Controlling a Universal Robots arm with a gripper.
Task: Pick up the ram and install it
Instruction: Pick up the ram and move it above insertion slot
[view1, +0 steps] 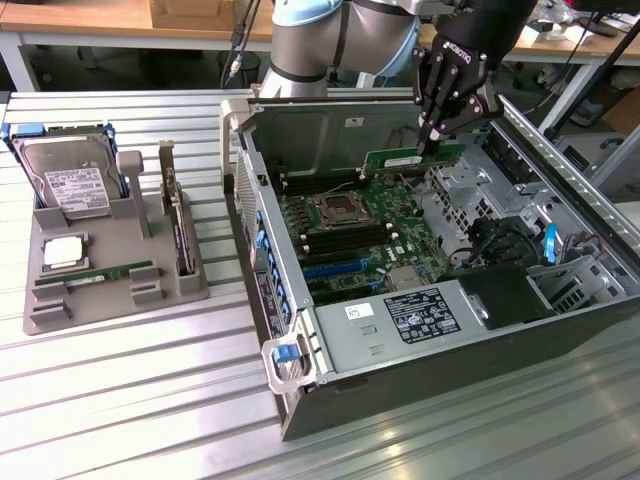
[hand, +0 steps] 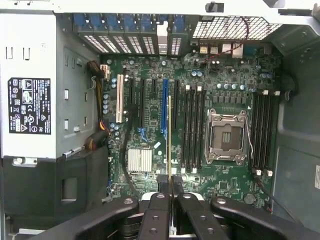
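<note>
The ram (view1: 398, 160) is a thin green stick with a white sticker, held in the air over the open computer case (view1: 300, 400). My gripper (view1: 432, 140) is shut on it near its middle, above the motherboard (view1: 350, 250). In the wrist view the ram (hand: 169, 135) appears edge-on as a thin line running away from my gripper (hand: 170, 181), over the board beside the blue slot (hand: 164, 107). The black memory slots (hand: 192, 130) lie between the ram and the empty processor socket (hand: 227, 136).
A grey tray (view1: 40, 305) at the exterior view's left holds a hard drive (view1: 70, 180), a square silver processor (view1: 62, 252), another thin green stick (view1: 110, 272) and an upright wider card (view1: 180, 225). The power supply (view1: 420, 312) and case walls border the board.
</note>
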